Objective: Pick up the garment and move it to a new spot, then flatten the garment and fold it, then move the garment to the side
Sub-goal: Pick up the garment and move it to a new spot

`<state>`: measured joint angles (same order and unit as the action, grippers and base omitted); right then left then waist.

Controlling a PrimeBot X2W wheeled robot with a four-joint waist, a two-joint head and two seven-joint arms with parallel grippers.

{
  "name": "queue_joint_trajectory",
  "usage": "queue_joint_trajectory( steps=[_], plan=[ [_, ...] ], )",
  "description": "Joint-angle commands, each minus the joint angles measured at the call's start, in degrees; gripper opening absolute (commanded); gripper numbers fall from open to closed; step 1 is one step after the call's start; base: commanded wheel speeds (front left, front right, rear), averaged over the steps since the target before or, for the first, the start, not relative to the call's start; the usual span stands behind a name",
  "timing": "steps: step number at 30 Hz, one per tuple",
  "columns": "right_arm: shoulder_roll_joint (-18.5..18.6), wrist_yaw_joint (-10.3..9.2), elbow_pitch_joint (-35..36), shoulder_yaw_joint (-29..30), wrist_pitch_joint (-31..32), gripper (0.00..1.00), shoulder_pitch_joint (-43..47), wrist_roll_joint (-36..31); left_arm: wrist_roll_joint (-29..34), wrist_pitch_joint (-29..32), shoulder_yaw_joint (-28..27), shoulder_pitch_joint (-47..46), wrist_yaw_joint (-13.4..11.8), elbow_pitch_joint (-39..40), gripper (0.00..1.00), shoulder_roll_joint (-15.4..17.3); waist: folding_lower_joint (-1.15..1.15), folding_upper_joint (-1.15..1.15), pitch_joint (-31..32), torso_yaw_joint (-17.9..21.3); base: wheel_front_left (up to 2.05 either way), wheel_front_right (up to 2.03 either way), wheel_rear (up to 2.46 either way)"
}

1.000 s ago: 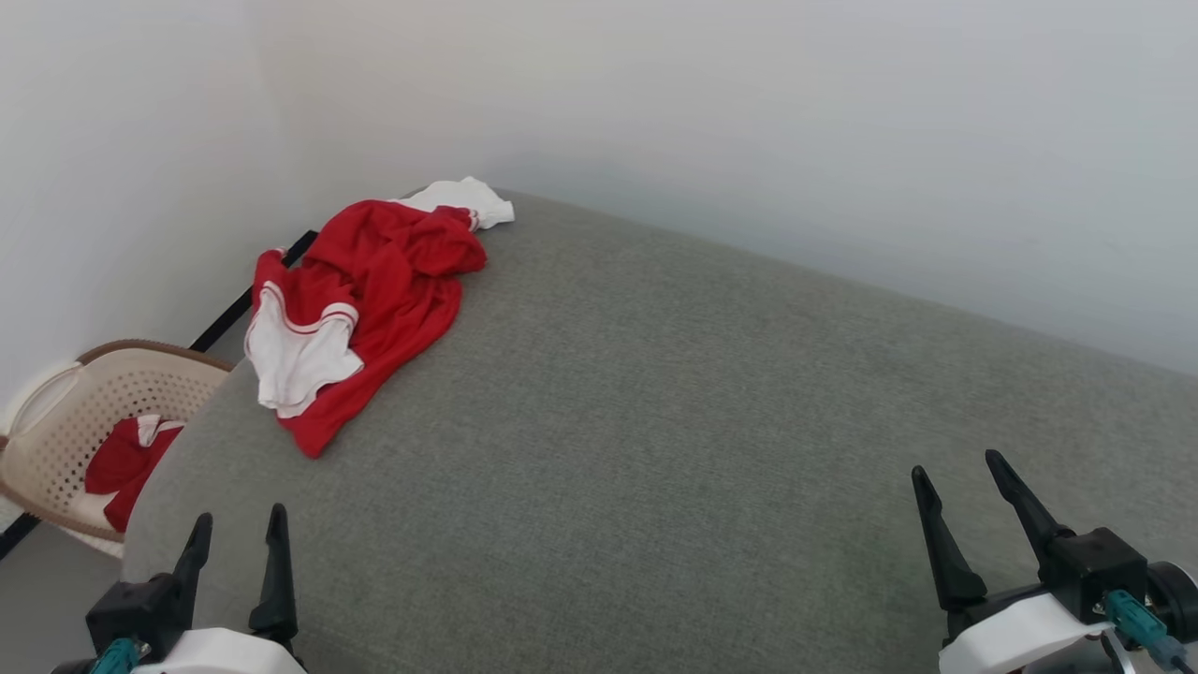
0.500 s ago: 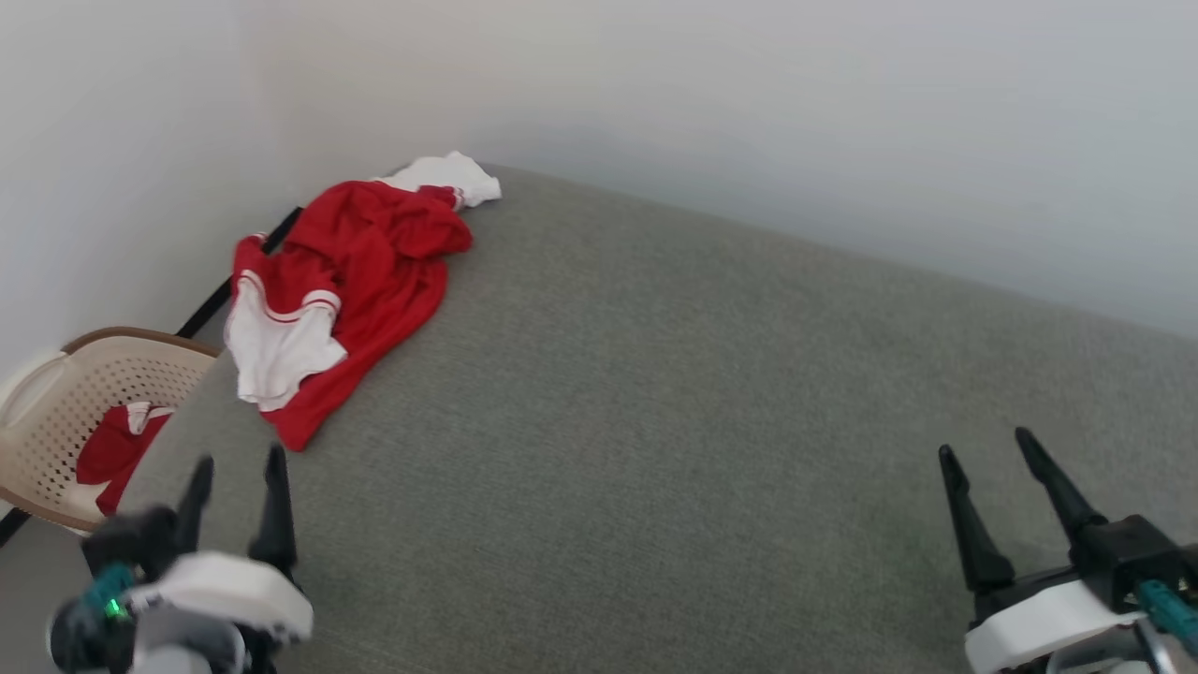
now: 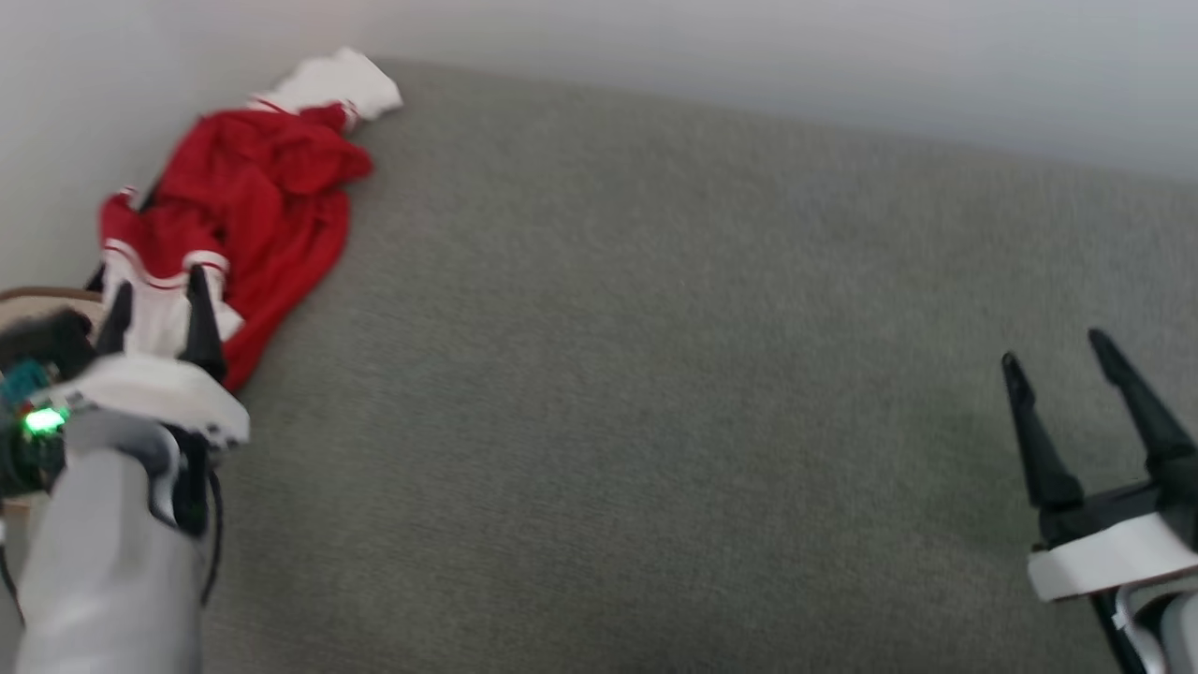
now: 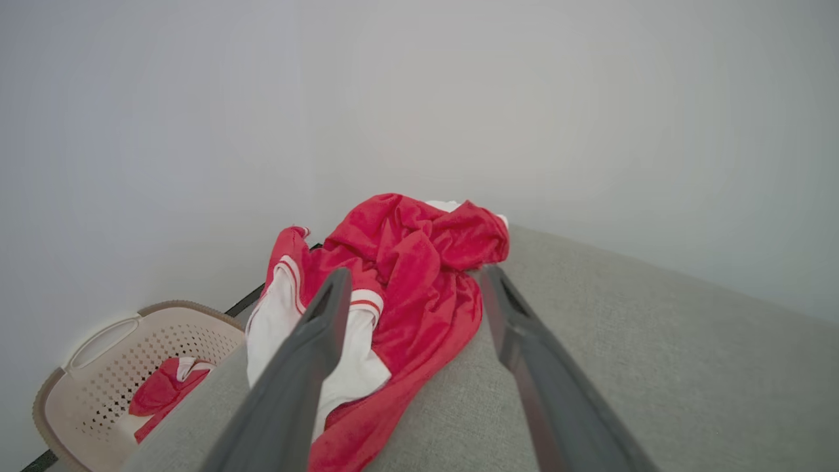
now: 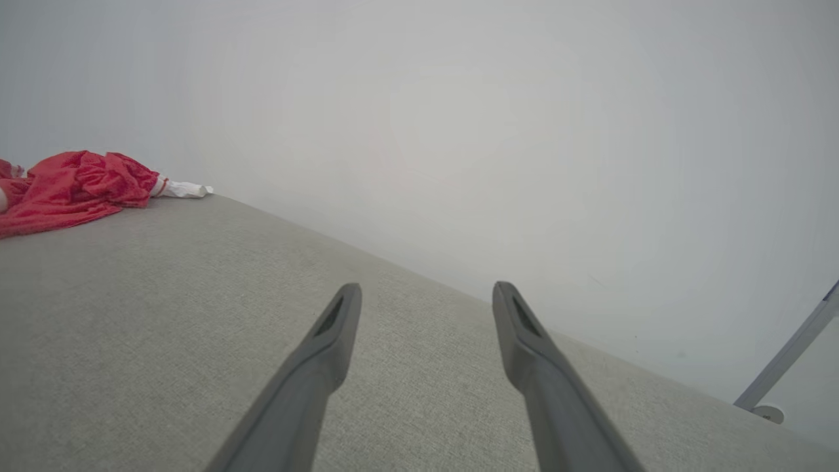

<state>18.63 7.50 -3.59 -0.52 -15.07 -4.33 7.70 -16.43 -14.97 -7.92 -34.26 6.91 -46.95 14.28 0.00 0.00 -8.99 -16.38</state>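
Note:
The garment (image 3: 253,197), a red shirt with white sleeves and red-white stripe trim, lies crumpled at the far left corner of the grey padded surface (image 3: 655,374). Its print is hidden in the folds. My left gripper (image 3: 157,285) is open just in front of the garment's near white sleeve, above the surface. Through the left wrist view the garment (image 4: 419,288) shows between and beyond the open fingers of the left gripper (image 4: 413,275). My right gripper (image 3: 1053,346) stands open at the lower right, far from the garment (image 5: 72,187), with nothing between its fingers (image 5: 423,288).
A beige perforated basket (image 4: 111,373) holding another red and white cloth (image 4: 160,393) sits on the floor left of the surface. A pale wall (image 3: 749,56) runs along the far edge. A metal leg (image 5: 786,354) shows at the right.
The head camera has tilted down and shifted. My left gripper has risen and moved forward toward the garment's near sleeve. The right gripper has moved a little forward.

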Motion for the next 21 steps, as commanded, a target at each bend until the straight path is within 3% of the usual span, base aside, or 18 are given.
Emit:
queue_joint_trajectory(
  steps=[1,13,21],
  plan=[
    [0.6,-0.02,0.7,0.1,-0.1,1.00,-1.0,0.3,0.3,-0.3,-0.2,-2.5,-0.4,-2.3,1.00,0.5,0.00,0.00,-4.0,2.3,0.00,0.00,0.00],
    [5.7,-0.02,5.2,1.0,-0.1,1.00,-4.5,0.7,-1.6,4.8,-1.9,-20.3,-6.1,-22.2,1.00,4.9,0.00,0.00,-14.4,4.5,0.00,0.00,0.00],
    [8.1,-0.02,7.5,1.0,-0.1,1.00,-5.7,0.8,-1.9,12.9,-1.5,-25.1,-10.8,-26.1,1.00,5.2,0.00,0.00,-19.0,5.0,0.00,0.00,0.00]
  ],
)
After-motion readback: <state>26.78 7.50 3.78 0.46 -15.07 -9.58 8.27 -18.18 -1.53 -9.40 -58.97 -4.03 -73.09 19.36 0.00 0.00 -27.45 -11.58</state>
